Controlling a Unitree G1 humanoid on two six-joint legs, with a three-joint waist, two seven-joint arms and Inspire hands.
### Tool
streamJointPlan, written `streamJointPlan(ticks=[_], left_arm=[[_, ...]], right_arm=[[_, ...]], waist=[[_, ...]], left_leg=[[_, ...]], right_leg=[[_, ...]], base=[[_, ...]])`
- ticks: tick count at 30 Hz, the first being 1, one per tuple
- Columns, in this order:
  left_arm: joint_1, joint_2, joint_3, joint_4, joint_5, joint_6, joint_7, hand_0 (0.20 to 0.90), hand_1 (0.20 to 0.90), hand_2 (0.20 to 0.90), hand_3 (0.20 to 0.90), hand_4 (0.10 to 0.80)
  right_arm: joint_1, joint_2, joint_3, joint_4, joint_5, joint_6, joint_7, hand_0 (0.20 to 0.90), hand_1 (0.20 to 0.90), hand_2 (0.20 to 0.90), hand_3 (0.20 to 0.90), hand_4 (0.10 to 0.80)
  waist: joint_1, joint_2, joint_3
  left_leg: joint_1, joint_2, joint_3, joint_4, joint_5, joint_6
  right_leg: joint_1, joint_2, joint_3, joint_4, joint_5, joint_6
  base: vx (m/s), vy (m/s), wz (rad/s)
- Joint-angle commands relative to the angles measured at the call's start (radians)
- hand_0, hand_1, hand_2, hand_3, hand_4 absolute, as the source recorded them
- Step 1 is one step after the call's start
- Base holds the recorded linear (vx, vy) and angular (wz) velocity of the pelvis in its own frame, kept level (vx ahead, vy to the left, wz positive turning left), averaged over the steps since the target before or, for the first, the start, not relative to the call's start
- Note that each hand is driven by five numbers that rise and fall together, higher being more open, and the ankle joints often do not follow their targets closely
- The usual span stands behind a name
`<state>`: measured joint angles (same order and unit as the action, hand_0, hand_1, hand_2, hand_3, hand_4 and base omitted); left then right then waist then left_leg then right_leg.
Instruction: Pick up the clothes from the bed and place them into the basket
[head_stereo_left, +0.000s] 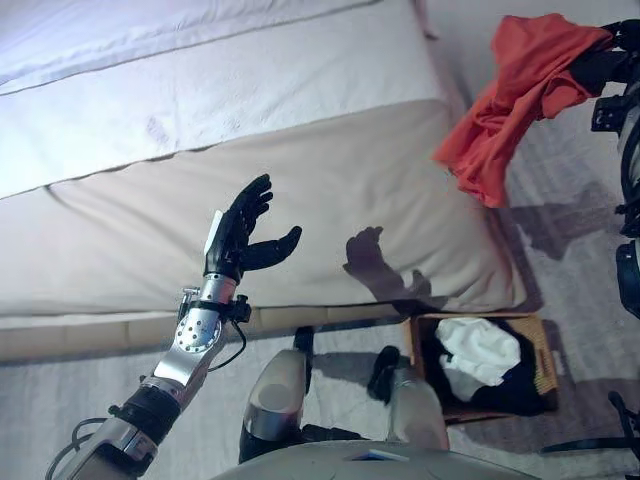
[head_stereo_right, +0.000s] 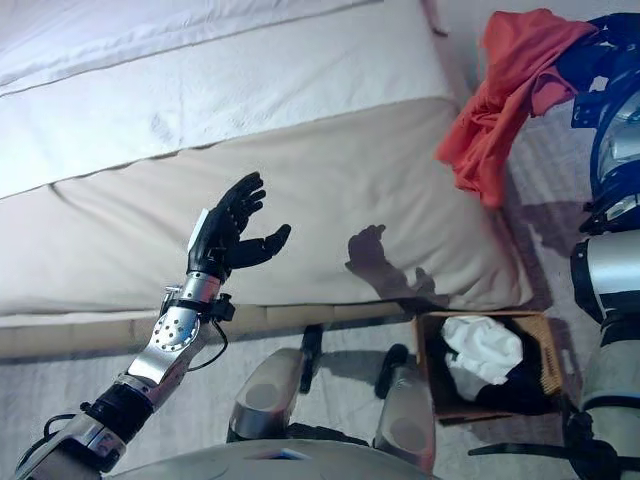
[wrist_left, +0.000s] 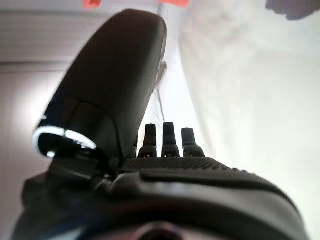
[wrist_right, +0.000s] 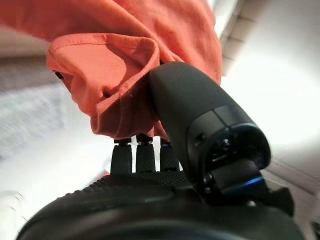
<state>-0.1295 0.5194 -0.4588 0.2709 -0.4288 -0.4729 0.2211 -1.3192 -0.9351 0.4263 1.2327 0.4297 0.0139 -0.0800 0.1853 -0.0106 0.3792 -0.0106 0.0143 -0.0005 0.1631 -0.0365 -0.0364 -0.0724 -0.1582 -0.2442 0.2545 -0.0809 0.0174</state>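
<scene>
Right hand (head_stereo_left: 608, 62) is raised at the upper right, past the bed's corner, fingers and thumb curled into an orange garment (head_stereo_left: 515, 85). Right wrist view confirms it: cloth bunched between thumb and fingers (wrist_right: 137, 152), folds draped over them. Garment hangs free from the hand, lowest part dangling beside the bed (head_stereo_left: 300, 180) edge, above the floor, clear of the basket.

Left hand (head_stereo_left: 240, 235) is up over the near part of the bed, palm side facing right, fingers spread and relaxed, thumb out, holding nothing. Left wrist view agrees: thumb out, fingers straight, nothing in the grip.

Basket (head_stereo_left: 546, 365) sits on the floor just off the bed's near right corner, well below the hanging garment. Inside it: a white garment (head_stereo_left: 480, 355) on top of dark clothing (head_stereo_left: 515, 395).

Bed surface: beige cover on the near half, white sheet (head_stereo_left: 200, 90) further back. No loose clothing visible on it apart from the cover and sheet.
</scene>
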Motion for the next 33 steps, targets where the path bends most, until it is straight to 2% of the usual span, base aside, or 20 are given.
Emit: streamJointPlan(ticks=[1, 9, 17, 21, 22, 25, 33], left_arm=[[0.028, 0.004, -0.012, 0.009, 0.045, -0.069, -0.023, 0.9, 0.9, 0.9, 0.9, 0.8], [0.001, -0.026, 0.005, 0.107, 0.051, -0.057, -0.079, 0.9, 0.9, 0.9, 0.9, 0.8], [-0.077, -0.047, 0.013, 0.155, 0.075, -0.052, -0.11, 0.9, 0.9, 0.9, 0.9, 0.8], [-0.088, -0.06, 0.046, 0.17, 0.08, -0.047, -0.121, 0.9, 0.9, 0.9, 0.9, 0.8], [-0.095, -0.068, 0.056, 0.18, 0.08, -0.038, -0.128, 0.9, 0.9, 0.9, 0.9, 0.8], [-0.098, -0.08, 0.066, 0.19, 0.088, -0.036, -0.14, 0.9, 0.9, 0.9, 0.9, 0.8], [-0.078, -0.098, 0.077, 0.18, 0.113, -0.034, -0.165, 0.9, 0.9, 0.9, 0.9, 0.8]], right_arm=[[-0.044, -0.087, 0.053, -0.093, 0.047, -0.145, 0.009, 0.3, 0.3, 0.3, 0.2, 0.1], [0.119, -0.111, -0.041, -0.231, 0.06, -0.142, -0.004, 0.3, 0.3, 0.3, 0.2, 0.1], [0.384, -0.094, -0.196, -0.404, 0.048, -0.125, -0.004, 0.3, 0.3, 0.3, 0.2, 0.1], [0.553, -0.049, -0.269, -0.511, 0.038, -0.114, -0.01, 0.3, 0.3, 0.3, 0.2, 0.1], [0.637, -0.019, -0.305, -0.553, 0.033, -0.115, -0.013, 0.3, 0.3, 0.3, 0.2, 0.1], [0.751, 0.041, -0.35, -0.61, 0.035, -0.117, 0.006, 0.3, 0.3, 0.3, 0.2, 0.1], [0.995, 0.195, -0.386, -0.672, -0.029, -0.141, 0.047, 0.3, 0.3, 0.3, 0.2, 0.1]], waist=[[-0.045, -0.049, -0.233], [-0.116, -0.055, -0.299], [-0.204, -0.049, -0.315], [-0.24, -0.048, -0.318], [-0.257, -0.047, -0.317], [-0.283, -0.045, -0.316], [-0.324, -0.036, -0.31]], left_leg=[[-0.006, 0.004, 0.062, 0.01, -0.081, 0.022], [0.098, 0.035, 0.123, -0.185, -0.024, 0.005], [0.134, 0.037, 0.176, -0.25, -0.03, 0.011], [0.143, 0.038, 0.201, -0.25, -0.039, 0.015], [0.148, 0.039, 0.209, -0.25, -0.042, 0.018], [0.157, 0.042, 0.223, -0.25, -0.048, 0.022], [0.174, 0.045, 0.248, -0.25, -0.056, 0.025]], right_leg=[[0.114, 0.047, -0.009, -0.088, -0.037, -0.004], [0.145, 0.047, 0.054, -0.238, 0.067, 0.054], [0.133, 0.051, 0.124, -0.321, 0.124, 0.083], [0.127, 0.053, 0.154, -0.332, 0.135, 0.089], [0.123, 0.058, 0.171, -0.329, 0.134, 0.089], [0.119, 0.068, 0.196, -0.323, 0.131, 0.087], [0.116, 0.088, 0.242, -0.328, 0.136, 0.087]], base=[[-0.019, 0.036, -0.26], [-0.046, 0.02, -0.27], [-0.063, 0.023, -0.25], [-0.028, 0.01, -0.29], [-0.02, 0.003, -0.23], [-0.004, 0.004, -0.26], [0.013, -0.027, -0.17]])
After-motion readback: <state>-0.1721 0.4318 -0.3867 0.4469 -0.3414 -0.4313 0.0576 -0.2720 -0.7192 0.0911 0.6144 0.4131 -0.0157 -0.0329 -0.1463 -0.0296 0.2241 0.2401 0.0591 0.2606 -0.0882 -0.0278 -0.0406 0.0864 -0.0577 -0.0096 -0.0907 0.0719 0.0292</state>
